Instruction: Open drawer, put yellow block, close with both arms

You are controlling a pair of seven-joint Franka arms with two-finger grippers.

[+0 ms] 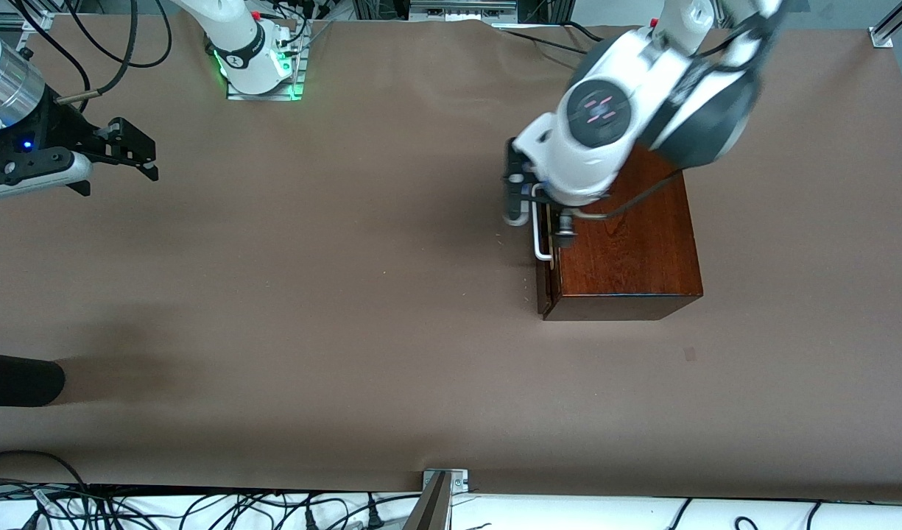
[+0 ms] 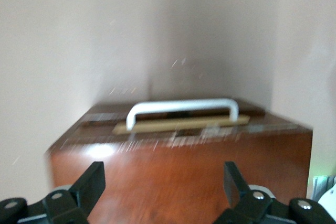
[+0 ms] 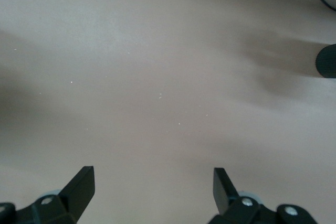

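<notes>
The mahogany box (image 1: 627,250) is set toward the left arm's end of the worktop (image 1: 347,294), its drawer (image 2: 181,124) barely ajar. The left pincer (image 2: 163,192) is held wide open and empty in front of the white handle (image 2: 181,109). The right pincer (image 3: 152,190) is parked, spread and empty.

No text, label, brand or number can be read in any view; the marks on the arms are too small to make out.

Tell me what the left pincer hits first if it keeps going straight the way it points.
Probably the wooden box's top, short of the white handle; the left pincer is open above it. Depth is unclear.
</notes>
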